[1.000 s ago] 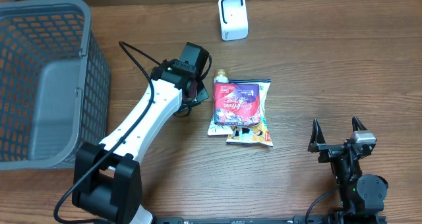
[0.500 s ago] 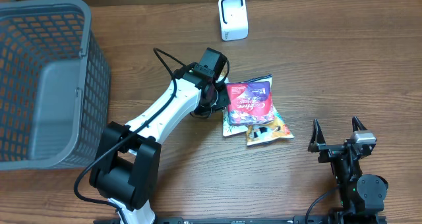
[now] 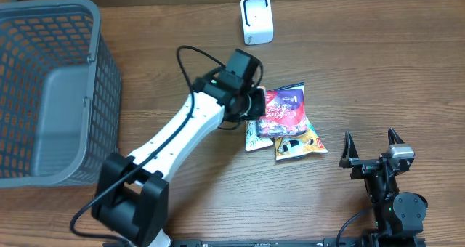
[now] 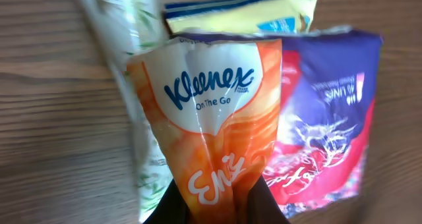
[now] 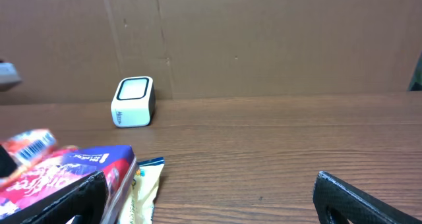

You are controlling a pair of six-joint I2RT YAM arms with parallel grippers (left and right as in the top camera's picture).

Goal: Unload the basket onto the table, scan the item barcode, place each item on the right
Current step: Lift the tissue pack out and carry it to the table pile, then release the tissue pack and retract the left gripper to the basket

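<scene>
Wood-grain worktop, brown cardboard wall behind it in the right wrist view. Grey mesh basket on the far left, well apart from everything else. White scanner upright at the back edge, centre; its pale window shows in the right wrist view.

White left arm reaches diagonally to a pile of packets mid-worktop. Left fingers are together, clamped on the bottom end of an orange Kleenex tissue pack. "On The Go" logo faces the wrist camera and the pack's top points away from it. In the overhead view this pack is mostly hidden under the arm's head, so its exact lie is hard to tell.

Pile around it:
- red and purple pack of Carefree liners, just right of the tissue pack, and touching or overlapping it
- yellow packet, under the liner pack's near edge
- white packet with green print, on the left, partly under the others

From the right wrist, an orange-red pack with a barcode strip sits at the left edge, raised above the purple pack. Probably the tissue pack, but cannot confirm. Barcode faces up and sideways, not at the scanner. Scanner and pile are apart, bare wood between.

Right fingers are spread wide, nothing between them, raised over the front right of the worktop, well clear of the pile.
</scene>
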